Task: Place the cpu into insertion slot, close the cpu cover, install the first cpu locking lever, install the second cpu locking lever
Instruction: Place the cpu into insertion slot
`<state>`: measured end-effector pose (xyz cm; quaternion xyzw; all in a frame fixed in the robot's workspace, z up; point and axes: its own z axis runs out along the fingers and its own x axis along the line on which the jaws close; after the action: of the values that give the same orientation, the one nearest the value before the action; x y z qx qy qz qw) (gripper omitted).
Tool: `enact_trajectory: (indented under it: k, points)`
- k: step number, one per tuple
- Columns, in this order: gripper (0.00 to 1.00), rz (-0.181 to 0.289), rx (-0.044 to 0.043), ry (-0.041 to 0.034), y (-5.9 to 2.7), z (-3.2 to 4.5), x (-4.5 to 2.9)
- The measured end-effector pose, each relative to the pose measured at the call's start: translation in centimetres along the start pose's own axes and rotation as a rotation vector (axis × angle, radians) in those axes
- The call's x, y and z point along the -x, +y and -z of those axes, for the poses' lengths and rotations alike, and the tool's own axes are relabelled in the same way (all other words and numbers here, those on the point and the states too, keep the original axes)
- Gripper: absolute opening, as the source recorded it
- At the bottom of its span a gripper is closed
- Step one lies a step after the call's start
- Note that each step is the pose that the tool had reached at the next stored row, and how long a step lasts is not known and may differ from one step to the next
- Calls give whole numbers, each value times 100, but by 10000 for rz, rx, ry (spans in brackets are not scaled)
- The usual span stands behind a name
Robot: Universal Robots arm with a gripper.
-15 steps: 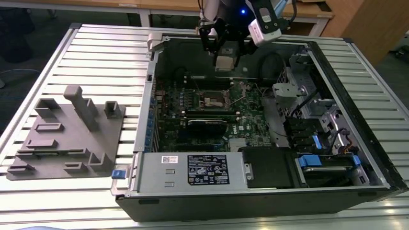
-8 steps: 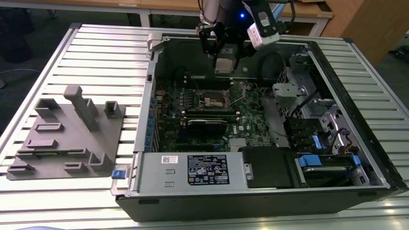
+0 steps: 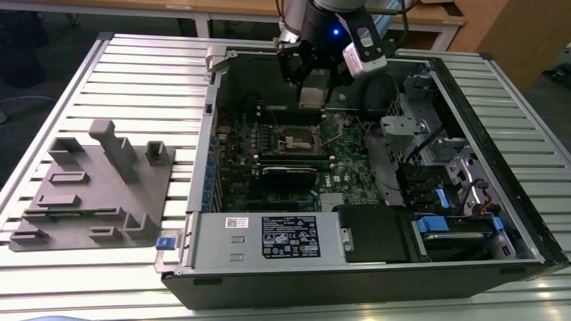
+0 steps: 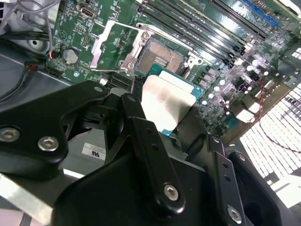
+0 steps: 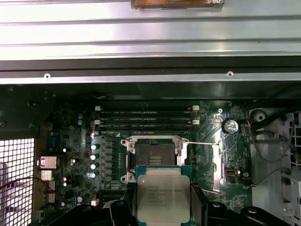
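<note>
Gripper [image 3: 312, 93] and load first: in the exterior view you have it low over the far part of the open computer case [image 3: 375, 284], which lies on the slatted bench [image 3: 143, 73]. A pale square, the cpu [image 3: 311, 97], sits between its dark fingers. The insertion slot [image 3: 301, 139] lies on the green motherboard [image 3: 352, 167] nearer the camera than the gripper, uncovered and apart from the chip. A grey moulded fixture [image 3: 93, 187] stands on the bench toward the exterior view's left, close beside the case. In the second wrist view your gripper [image 4: 164, 113] is clenched on the cpu [image 4: 167, 96], with black fingers [image 4: 136, 117] against opposite edges and the chip held above the board. Beyond it the insertion slot [image 4: 162, 55] shows its dark, gold-tinted centre, with the cpu cover [image 4: 99, 47] swung open beside it. In the first wrist view the cpu [image 5: 163, 195] hangs in the gripper [image 5: 163, 209] just beside the insertion slot [image 5: 155, 154], whose centre lies bare, and the long memory slots [image 5: 146, 120] run beyond the socket.
</note>
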<state>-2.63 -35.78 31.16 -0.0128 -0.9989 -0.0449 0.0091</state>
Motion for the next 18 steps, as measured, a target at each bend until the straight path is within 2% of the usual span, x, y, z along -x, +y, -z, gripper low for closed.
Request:
enact_trajectory:
  k: [11, 18]
  points:
    - [54, 0, 0, 0, -18, -197, 4]
    - [54, -48, -12, -4, -20, -218, 4]
